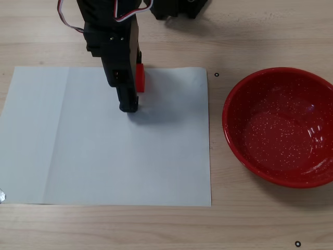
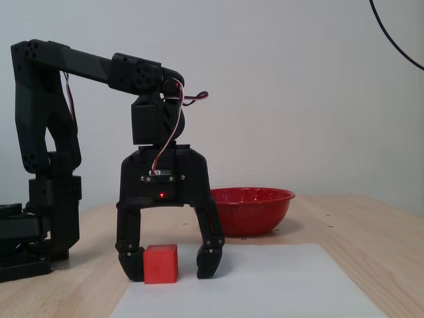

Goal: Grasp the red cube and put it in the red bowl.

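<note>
The red cube (image 2: 161, 264) rests on the white paper near the arm's base. In a fixed view from above only a strip of the red cube (image 1: 140, 78) shows beside the black gripper body. My gripper (image 2: 170, 264) is open and lowered over the cube. The near-base finger (image 2: 132, 262) is against the cube's side, and the other finger (image 2: 209, 260) stands a small gap away. From above, the gripper (image 1: 130, 91) hides most of the cube. The red bowl (image 1: 227, 112) sits empty on the right, and in the side view the red bowl (image 2: 252, 212) stands behind the gripper.
A white paper sheet (image 1: 104, 156) covers the wooden table under the gripper; the sheet (image 2: 265, 285) stretches toward the front in the side view. The arm's base and upright links (image 2: 46, 199) stand at the left. Small black dots mark the wood near the bowl.
</note>
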